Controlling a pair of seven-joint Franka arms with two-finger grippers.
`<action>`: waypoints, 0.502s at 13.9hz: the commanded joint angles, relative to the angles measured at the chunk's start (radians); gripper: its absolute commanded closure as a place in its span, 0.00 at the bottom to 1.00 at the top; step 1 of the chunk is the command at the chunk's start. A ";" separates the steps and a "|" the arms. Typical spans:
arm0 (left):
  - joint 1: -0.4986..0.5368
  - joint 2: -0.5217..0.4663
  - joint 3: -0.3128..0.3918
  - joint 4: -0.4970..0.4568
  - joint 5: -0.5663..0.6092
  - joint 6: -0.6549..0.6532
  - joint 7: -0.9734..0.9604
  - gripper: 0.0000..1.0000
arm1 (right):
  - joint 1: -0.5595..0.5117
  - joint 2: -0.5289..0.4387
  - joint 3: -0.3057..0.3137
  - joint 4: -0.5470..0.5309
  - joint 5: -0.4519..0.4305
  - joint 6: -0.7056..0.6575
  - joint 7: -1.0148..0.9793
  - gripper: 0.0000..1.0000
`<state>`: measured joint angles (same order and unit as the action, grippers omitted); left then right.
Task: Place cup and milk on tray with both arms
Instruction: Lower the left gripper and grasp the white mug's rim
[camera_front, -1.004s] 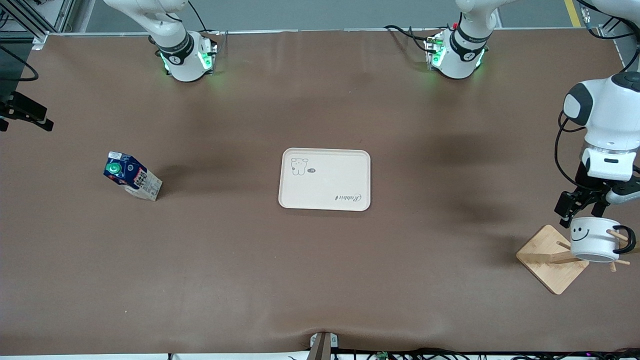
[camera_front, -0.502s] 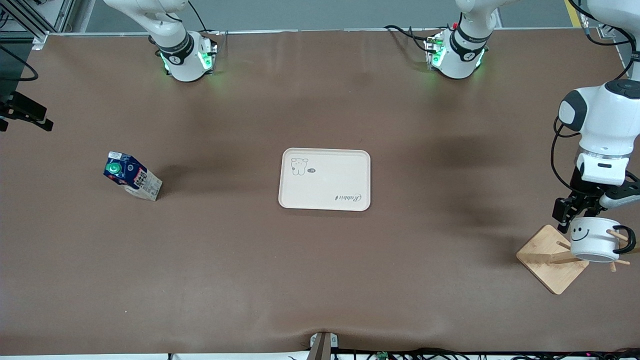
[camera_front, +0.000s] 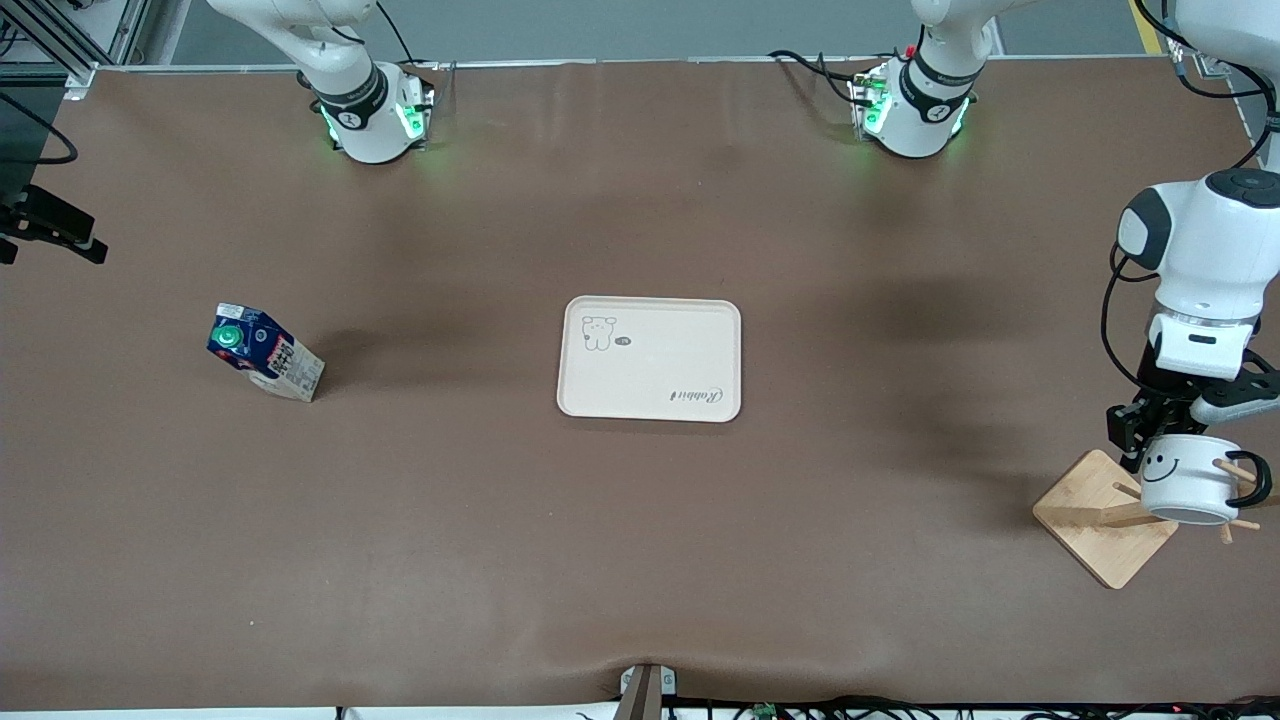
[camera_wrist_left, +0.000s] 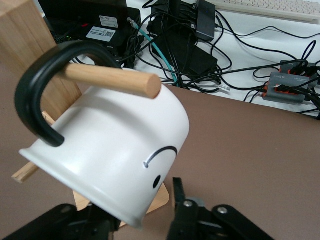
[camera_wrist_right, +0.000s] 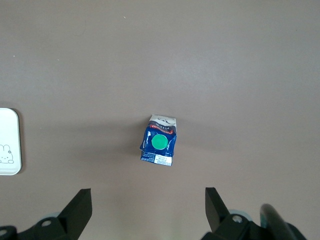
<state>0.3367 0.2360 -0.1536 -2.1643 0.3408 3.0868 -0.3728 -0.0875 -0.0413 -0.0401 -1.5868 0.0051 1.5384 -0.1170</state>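
At the left arm's end of the table, the left gripper (camera_front: 1140, 440) sits at the cup (camera_front: 1185, 480), which hangs by its black handle on a wooden peg (camera_wrist_left: 112, 80) of the rack (camera_front: 1100, 530). The jaws stand apart, one on each side of the cup's rim wall, with a sliver of gap showing beside the smiley face, so nothing is clamped yet. The right gripper (camera_wrist_right: 146, 195) hangs high over the milk (camera_front: 265, 355), jaws spread wide and empty. The carton stands on the brown table (camera_front: 640, 560) toward the right arm's end, well apart from the tray (camera_front: 650, 358). The tray lies mid-table with nothing on it.

The step in hand appears to be taking the cup off its rack. To do it well, the grip should probably bite squarely on the wall below the rim. The cup would then need to slide out along the peg's own line until the handle loop is free, and only after that swing toward the tray. Pulling straight up or sideways too soon could snag the handle and drag the light rack with it.

Counted on the table: one cup, one milk carton, one tray, one rack and two arms, neither holding anything.
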 joint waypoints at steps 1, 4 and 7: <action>0.001 0.008 -0.004 0.012 0.024 0.015 0.008 0.77 | -0.012 0.014 0.008 0.024 -0.013 -0.004 -0.001 0.00; -0.005 0.008 -0.006 0.009 0.026 0.015 0.008 0.87 | -0.014 0.014 0.008 0.024 -0.013 -0.004 0.000 0.00; -0.013 0.008 -0.024 0.009 0.024 0.015 0.006 1.00 | -0.012 0.014 0.008 0.024 -0.011 -0.004 0.000 0.00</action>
<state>0.3233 0.2371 -0.1654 -2.1550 0.3506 3.1032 -0.3695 -0.0876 -0.0411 -0.0404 -1.5867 0.0051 1.5384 -0.1169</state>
